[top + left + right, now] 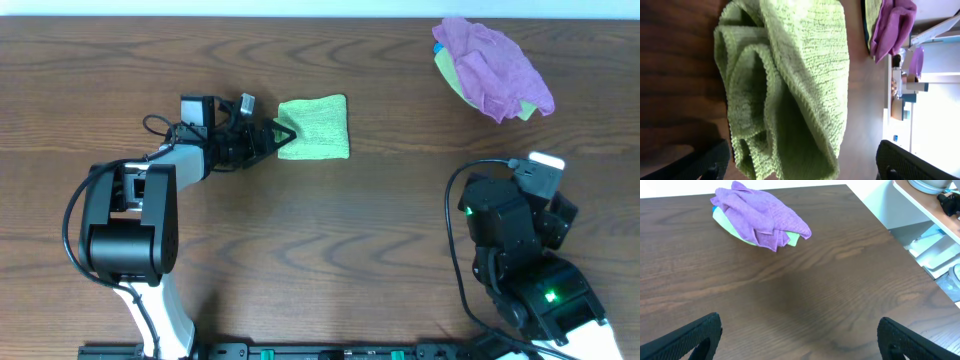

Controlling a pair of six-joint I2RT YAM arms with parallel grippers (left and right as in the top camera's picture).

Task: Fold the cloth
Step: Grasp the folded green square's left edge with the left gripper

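I judge the cloth mostly folded, layers bulging. My left claw gapes wide at its left edge, gripping nothing; right claw open, empty.

We see a dark brown wood-grain table carrying a folded lime-green terry cloth left of centre and, well apart near the far right corner, a crumpled purple cloth heaped over a yellow-green cloth
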